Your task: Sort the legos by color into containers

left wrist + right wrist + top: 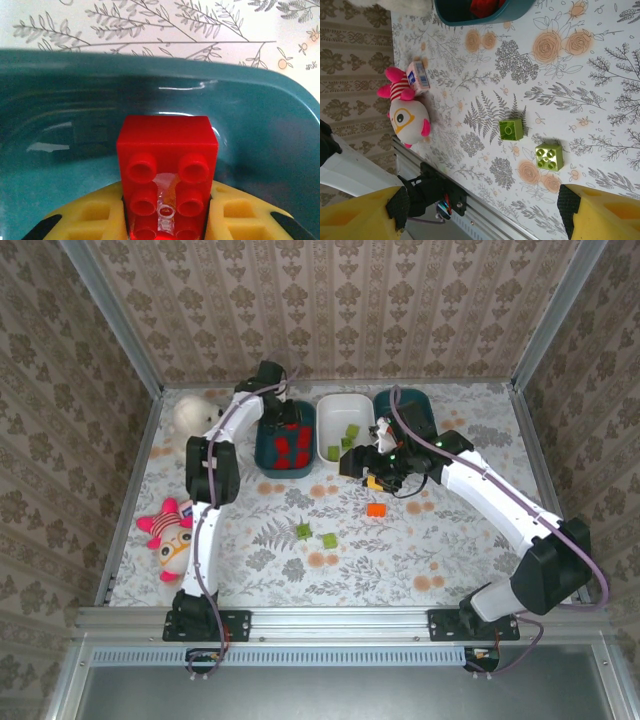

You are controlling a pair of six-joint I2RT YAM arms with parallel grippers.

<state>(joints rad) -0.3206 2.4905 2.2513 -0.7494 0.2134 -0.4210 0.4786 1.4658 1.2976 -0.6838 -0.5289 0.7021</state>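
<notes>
My left gripper (165, 210) is shut on a red lego (167, 165), its yellow fingers (90, 215) pressing both sides, just above the floor of a dark teal container (60, 165). From above, that left gripper (278, 423) hangs over the left teal container (262, 450), which holds several red legos (293, 447). The white container (332, 412) has green legos (350, 433) in it, and another teal container (410, 405) stands to its right. My right gripper (368, 468) is open and empty over the table. An orange lego (376, 509) and two green legos (303, 531) (328, 540) lie loose.
A pink-and-white plush toy (172, 535) lies at the left front, a white plush (195, 412) at the back left. The right wrist view shows both green legos (511, 129) (549, 156), the pink plush (407, 115) and the table's front rail (485, 220).
</notes>
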